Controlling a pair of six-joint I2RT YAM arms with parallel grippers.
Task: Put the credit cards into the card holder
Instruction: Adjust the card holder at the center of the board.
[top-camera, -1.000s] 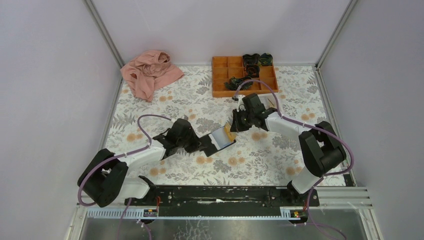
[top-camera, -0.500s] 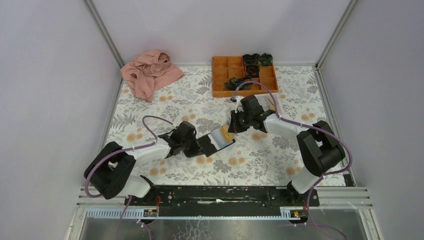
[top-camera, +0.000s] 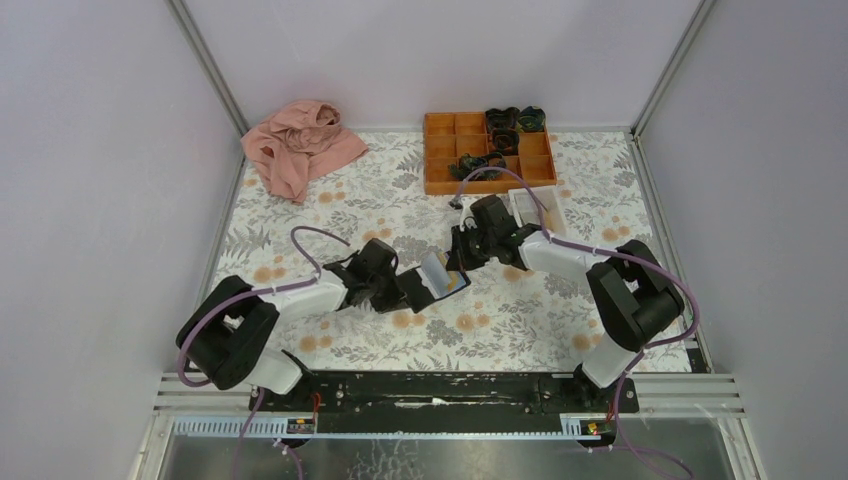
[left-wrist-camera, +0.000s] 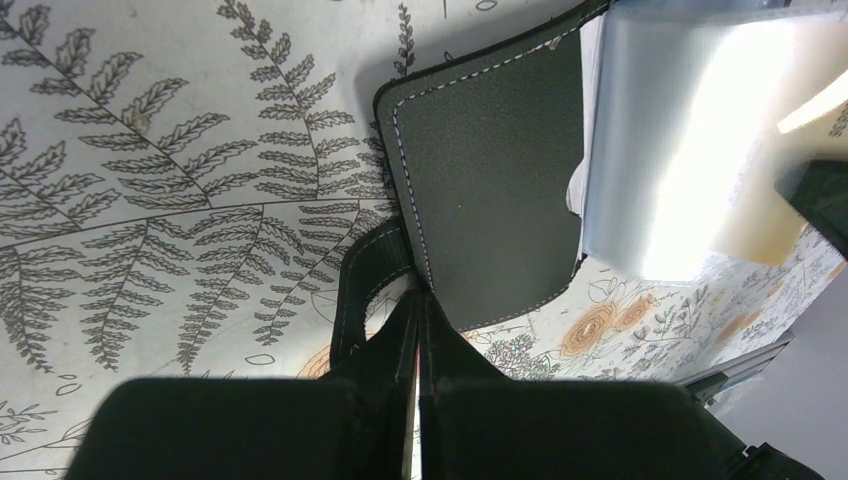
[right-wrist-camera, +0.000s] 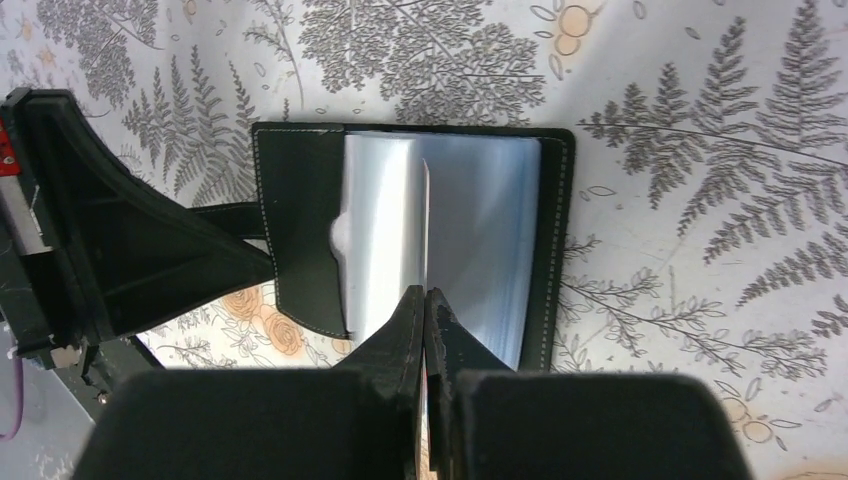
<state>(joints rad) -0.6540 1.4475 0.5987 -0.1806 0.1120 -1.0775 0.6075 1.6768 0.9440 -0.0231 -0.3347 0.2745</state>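
The left gripper pinched the black cover edge of the card holder. The right gripper clamped a credit card edge-on over its pockets.

Lilac walls enclose a fern-patterned tabletop.

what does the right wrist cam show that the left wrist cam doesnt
Only right wrist: both sides of the open card holder, a card edge-on in the right gripper, jaws shut, over the pale pockets, and the left gripper seen from outside. Only left wrist: the left jaws' pinch on the cover's edge up close, and the card's tan face rather than its edge. Both: the black cover, the pockets, the floral tablecloth.
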